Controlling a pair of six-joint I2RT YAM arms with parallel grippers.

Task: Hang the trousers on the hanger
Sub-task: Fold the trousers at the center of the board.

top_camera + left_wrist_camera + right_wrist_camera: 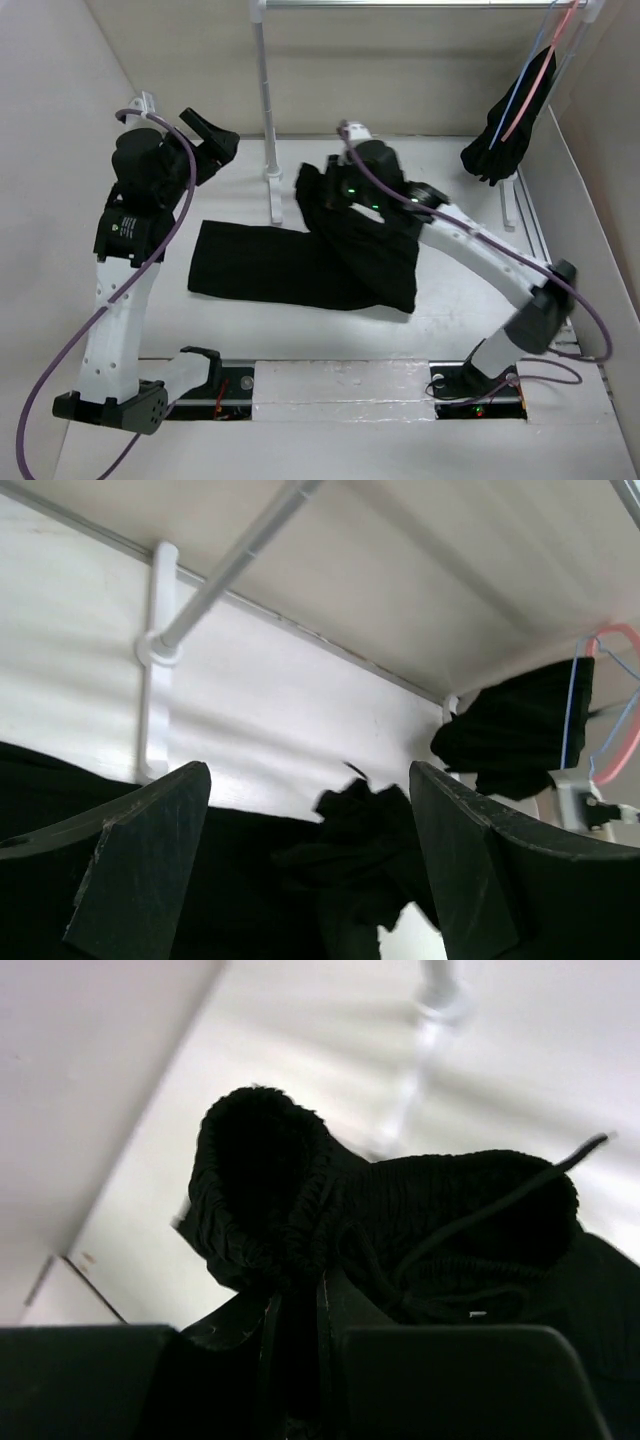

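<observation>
Left gripper (213, 133): raised near the desk's far-left corner, claws wide apart, holding nothing. Trousers (300, 265): legs flat across the desk's middle, waist end bunched and held up toward the far edge by the right gripper (332, 190), whose claws are clamped on the waistband. Hanger (568, 715): light blue, hung on the rail (400, 4) at the far-right corner, beside a pink hanger (540, 75) carrying a small black garment (505, 135).

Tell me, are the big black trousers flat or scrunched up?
Partly: the trousers lie flat on the table, but their waist is bunched, pinched by the right end effector.
</observation>
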